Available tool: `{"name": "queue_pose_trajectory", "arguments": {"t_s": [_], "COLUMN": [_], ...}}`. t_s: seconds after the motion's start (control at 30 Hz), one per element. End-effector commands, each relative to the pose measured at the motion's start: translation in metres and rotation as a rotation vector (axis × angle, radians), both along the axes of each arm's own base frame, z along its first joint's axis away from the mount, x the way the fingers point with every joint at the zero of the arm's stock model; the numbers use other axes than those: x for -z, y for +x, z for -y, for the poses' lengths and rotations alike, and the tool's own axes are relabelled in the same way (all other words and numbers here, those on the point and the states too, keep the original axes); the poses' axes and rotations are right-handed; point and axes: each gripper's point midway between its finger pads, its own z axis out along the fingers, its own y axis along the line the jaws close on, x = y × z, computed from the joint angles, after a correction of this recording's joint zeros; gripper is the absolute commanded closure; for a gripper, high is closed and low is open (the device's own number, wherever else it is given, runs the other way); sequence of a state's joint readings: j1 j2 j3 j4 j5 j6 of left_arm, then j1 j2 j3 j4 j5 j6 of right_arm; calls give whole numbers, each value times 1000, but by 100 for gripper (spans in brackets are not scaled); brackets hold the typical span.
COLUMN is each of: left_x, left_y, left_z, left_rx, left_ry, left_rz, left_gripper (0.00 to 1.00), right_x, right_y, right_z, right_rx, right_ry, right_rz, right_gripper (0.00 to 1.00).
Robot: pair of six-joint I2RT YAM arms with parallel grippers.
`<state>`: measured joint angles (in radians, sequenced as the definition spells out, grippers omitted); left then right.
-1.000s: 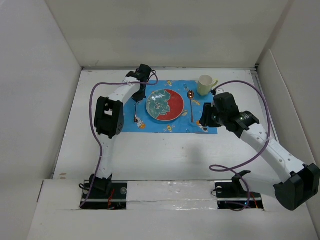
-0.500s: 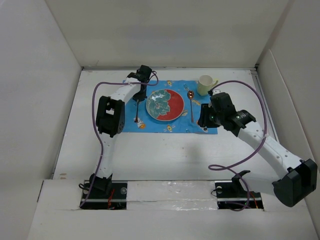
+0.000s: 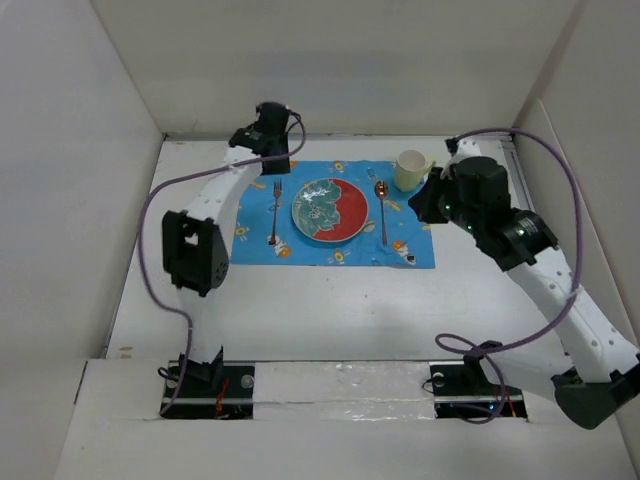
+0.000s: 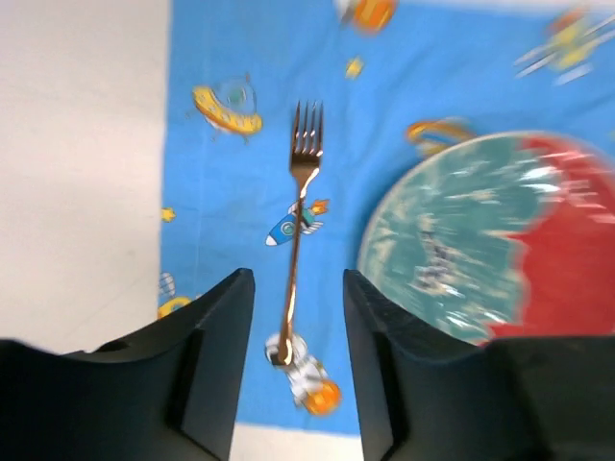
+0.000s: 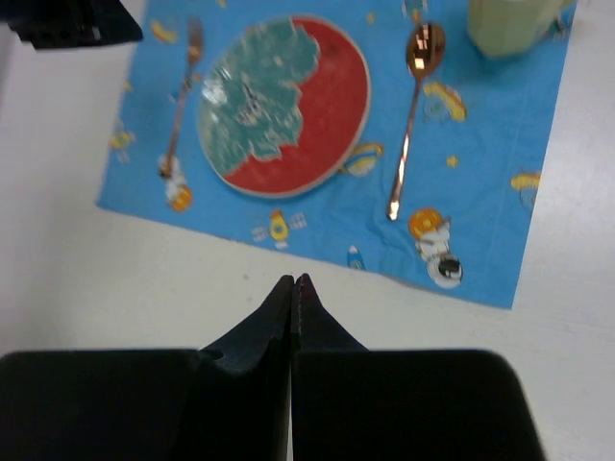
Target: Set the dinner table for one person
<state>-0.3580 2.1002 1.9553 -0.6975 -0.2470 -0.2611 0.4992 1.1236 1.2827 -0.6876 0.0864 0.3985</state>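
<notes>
Seen from above, the large matte white dinner table (image 3: 300, 300) carries a blue patterned cloth mat (image 3: 255, 215) toward its far edge. On the mat a round red-and-teal plate (image 3: 330, 210) sits mid-mat, with a copper-coloured metal fork (image 3: 275, 212) to its left and a matching spoon (image 3: 382, 212) to its right. A pale yellow mug (image 3: 410, 170) stands at the mat's far right corner.

In the left wrist view, the left gripper (image 4: 293, 317) has its jaws apart and the fork lies free between them. It should rise straight up so it nudges nothing.

In the right wrist view, the right gripper (image 5: 291, 283) is pinched together and empty. It is best kept clear of the mug.

Bright, even light; soft shadows on the dinner table (image 3: 330, 300); wrist views slightly blurred.
</notes>
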Motion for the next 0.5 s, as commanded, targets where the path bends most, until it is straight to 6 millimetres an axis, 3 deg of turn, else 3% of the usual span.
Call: {"name": "queue_pose_trajectory", "arguments": {"t_s": [0.0,0.03,0.07,0.1,0.13,0.17,0.2,0.23,0.27,0.3,0.33,0.47], "left_x": [-188,-198,-242,-256,-260,-292,-298,-292,-304,-304,-291,-256], "left_y": [-35,-42,-68,-79,-87,-113,-123,-129,-146,-152,-155,-164], "left_z": [-6,-6,-13,-16,-18,-27,-31,-33,-41,-43,-43,-46], "left_rx": [-36,-36,-30,-31,-28,-27,-29,-34,-45,-47,-45,-59], "left_ry": [-229,-270,-328,-355,-379,-426,-442,-446,-468,-474,-463,-434], "left_rz": [410,456,559,601,637,725,752,757,798,802,773,681], "left_gripper": [60,56,44,39,34,26,20,11,1,1,1,1], "right_x": [-92,-114,-127,-145,-156,-166,-174,-177,-173,-170,-165,-131], "right_y": [-8,-10,-14,-23,-25,-28,-37,-39,-38,-38,-37,-25], "right_z": [11,19,25,35,46,52,66,70,74,80,81,69], "right_rx": [44,83,112,142,193,217,259,273,292,313,318,280], "right_ry": [118,142,172,205,219,245,259,268,265,259,252,219], "right_rz": [233,284,313,365,402,433,470,484,488,488,476,379], "right_gripper": [100,95,89,75,69,62,52,48,45,43,42,39]}}
